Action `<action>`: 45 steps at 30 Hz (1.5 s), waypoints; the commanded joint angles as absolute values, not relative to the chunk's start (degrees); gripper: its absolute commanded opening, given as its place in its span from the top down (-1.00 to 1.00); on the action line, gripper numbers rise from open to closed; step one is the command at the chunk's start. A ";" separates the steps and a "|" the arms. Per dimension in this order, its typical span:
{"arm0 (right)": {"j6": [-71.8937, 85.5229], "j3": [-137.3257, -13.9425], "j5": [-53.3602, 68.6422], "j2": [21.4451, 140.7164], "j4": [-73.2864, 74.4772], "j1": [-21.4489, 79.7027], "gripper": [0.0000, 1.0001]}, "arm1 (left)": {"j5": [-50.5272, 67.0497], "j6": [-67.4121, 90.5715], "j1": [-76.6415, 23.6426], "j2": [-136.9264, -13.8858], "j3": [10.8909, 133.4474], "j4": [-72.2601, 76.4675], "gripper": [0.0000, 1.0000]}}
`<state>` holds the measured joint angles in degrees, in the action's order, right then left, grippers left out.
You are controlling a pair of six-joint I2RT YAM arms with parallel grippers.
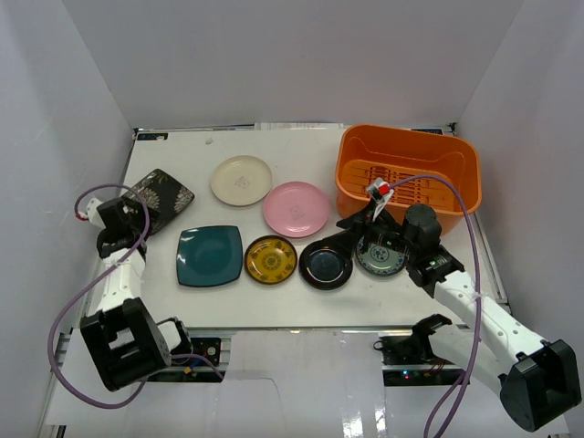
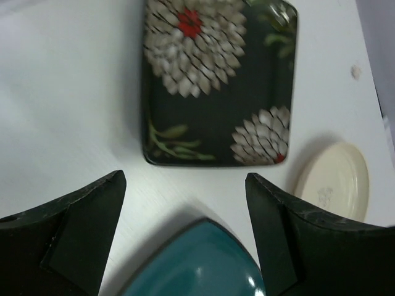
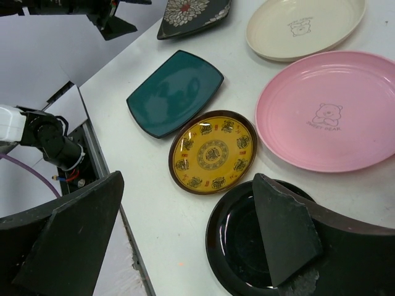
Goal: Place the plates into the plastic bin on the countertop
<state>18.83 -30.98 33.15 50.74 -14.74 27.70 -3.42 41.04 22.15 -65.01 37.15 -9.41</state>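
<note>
Seven plates lie on the white countertop: dark floral square, teal square, cream, pink, yellow patterned, glossy black and blue-green patterned. The orange plastic bin stands at the back right with no plates in it. My left gripper hangs open over bare table between the floral plate and a corner of the teal plate. My right gripper is open above the black plate, beside the yellow plate, holding nothing.
White walls enclose the countertop on three sides. The table's front edge runs below my right gripper in the top view, with the left arm's base below it. A purple cable loops beside the left arm; another arcs over the bin's near corner.
</note>
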 commanded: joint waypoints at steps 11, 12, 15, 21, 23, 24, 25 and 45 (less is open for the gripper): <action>18.19 -30.15 33.05 49.92 -17.40 28.12 -0.80 | 19.41 38.95 38.85 -84.16 35.15 9.57 -0.79; 18.11 -30.15 32.87 50.01 -17.49 28.04 -0.79 | 21.51 38.41 38.85 -86.03 37.24 9.58 -0.78; 18.28 -29.88 33.31 50.97 -18.10 28.12 -0.78 | 24.86 39.54 38.93 -90.68 38.14 13.95 -0.77; 18.19 -29.79 32.78 53.78 -18.90 28.21 -0.77 | 25.93 42.35 38.06 -100.88 40.17 18.26 -0.59; 18.11 -29.97 32.87 54.49 -18.90 28.21 -0.77 | 26.54 43.76 37.62 -102.91 39.99 20.55 -0.48; 18.11 -29.97 32.61 55.01 -19.16 28.21 -0.77 | 26.98 44.81 36.75 -103.96 40.08 22.22 -0.39; 17.93 -29.97 32.26 55.37 -19.16 28.30 -0.77 | 27.24 45.26 36.04 -105.98 40.77 22.85 -0.33; 20.30 -48.05 28.66 70.39 -14.41 34.71 -0.97 | 30.68 62.42 28.75 -78.80 36.38 36.34 1.00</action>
<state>19.55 -41.39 30.09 68.77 -13.30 33.52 26.52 59.33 31.27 -92.92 32.62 30.44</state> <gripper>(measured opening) 0.972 0.086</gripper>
